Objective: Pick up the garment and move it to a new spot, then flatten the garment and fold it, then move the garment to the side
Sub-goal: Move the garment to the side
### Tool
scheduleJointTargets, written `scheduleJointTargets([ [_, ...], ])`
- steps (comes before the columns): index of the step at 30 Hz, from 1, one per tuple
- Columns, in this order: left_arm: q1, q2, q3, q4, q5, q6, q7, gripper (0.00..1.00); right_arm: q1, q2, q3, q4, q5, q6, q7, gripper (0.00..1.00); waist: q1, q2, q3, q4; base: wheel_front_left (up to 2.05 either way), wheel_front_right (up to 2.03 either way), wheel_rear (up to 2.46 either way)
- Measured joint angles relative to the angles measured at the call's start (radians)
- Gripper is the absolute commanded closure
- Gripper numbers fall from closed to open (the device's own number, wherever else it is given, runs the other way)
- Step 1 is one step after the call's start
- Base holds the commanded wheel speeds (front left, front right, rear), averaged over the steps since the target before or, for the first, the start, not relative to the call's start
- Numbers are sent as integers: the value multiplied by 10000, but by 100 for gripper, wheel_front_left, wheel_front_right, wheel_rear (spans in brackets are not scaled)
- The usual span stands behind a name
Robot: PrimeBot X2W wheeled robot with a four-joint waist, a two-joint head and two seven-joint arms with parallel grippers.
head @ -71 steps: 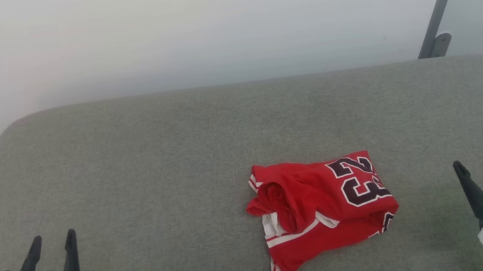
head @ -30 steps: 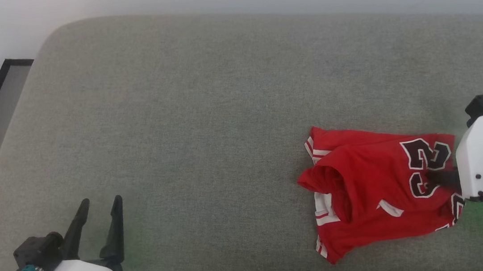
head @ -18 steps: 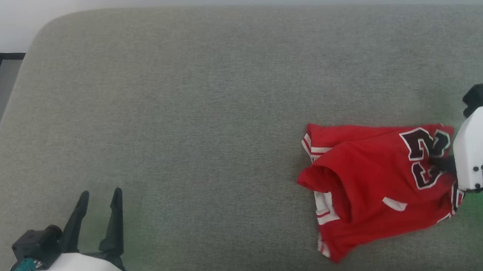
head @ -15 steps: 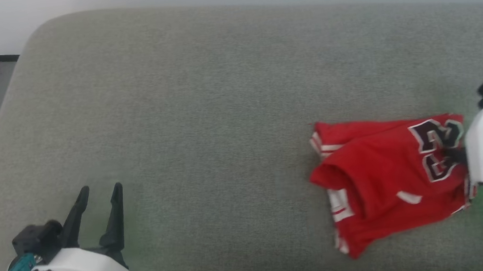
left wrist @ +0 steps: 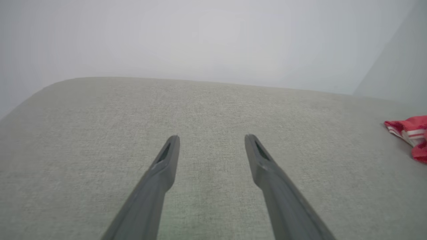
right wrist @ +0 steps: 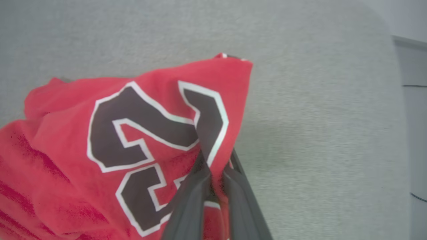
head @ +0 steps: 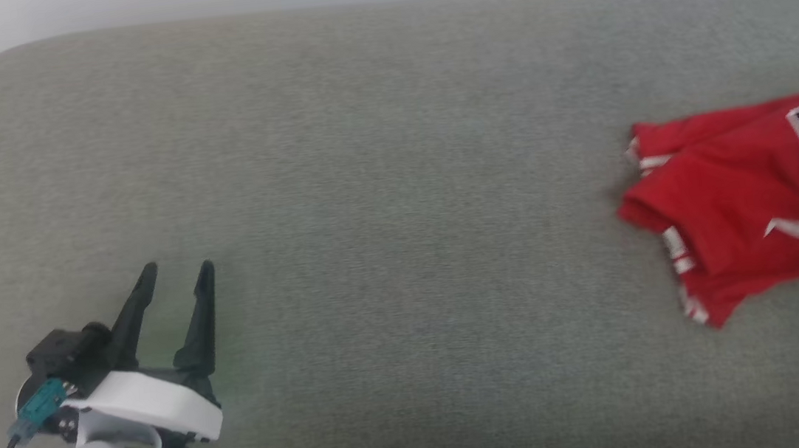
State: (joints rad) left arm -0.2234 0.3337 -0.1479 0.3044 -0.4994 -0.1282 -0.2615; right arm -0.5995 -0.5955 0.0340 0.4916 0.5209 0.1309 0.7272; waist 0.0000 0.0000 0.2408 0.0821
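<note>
The wide grey woven-fabric cushion (head: 365, 183) carries the crumpled red jersey (head: 740, 218) with dark, white-outlined numerals on its right side. The right gripper (right wrist: 217, 156) is clamped on a fold beside the 2. The left gripper (head: 176, 268) hovers spread wide, empty.

The right gripper (right wrist: 217, 160) has its two dark fingers pressed nearly together on a pinched fold of the red garment (right wrist: 56, 106), the fold rising between them just beside the upper edge of the dark, white-outlined numerals (right wrist: 133, 113). The garment lies bunched and creased across the left and lower part of the view on a grey fabric surface (right wrist: 317, 133), with a small piece of white trim at its top corner. A pale strip (right wrist: 413, 140) crossed by thin dark lines runs along the right edge beyond the surface's rounded corner, possibly floor or wall.
</note>
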Motion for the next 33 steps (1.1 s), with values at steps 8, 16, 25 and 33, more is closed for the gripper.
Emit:
scheduleJointTargets([
  [8,-634,63,-401,-31,6,0,0,0,-1135,-474,23,765,-723,0,-1183,100,0,0,385,-786,0,0,0],
  [16,-1556,303,-953,-105,35,0,0,0,-2483,-884,-184,2184,-1797,0,-2792,100,0,0,1071,-1548,0,0,0],
  [25,-2377,617,-1524,-167,31,0,0,0,-3534,-784,-305,3363,-2849,0,-4054,100,0,0,1878,-2194,0,0,0],
  [33,-2972,794,-1927,-146,-8,0,0,0,-4116,-575,-412,4291,-3327,0,-4734,100,0,0,2592,-2461,0,0,0],
])
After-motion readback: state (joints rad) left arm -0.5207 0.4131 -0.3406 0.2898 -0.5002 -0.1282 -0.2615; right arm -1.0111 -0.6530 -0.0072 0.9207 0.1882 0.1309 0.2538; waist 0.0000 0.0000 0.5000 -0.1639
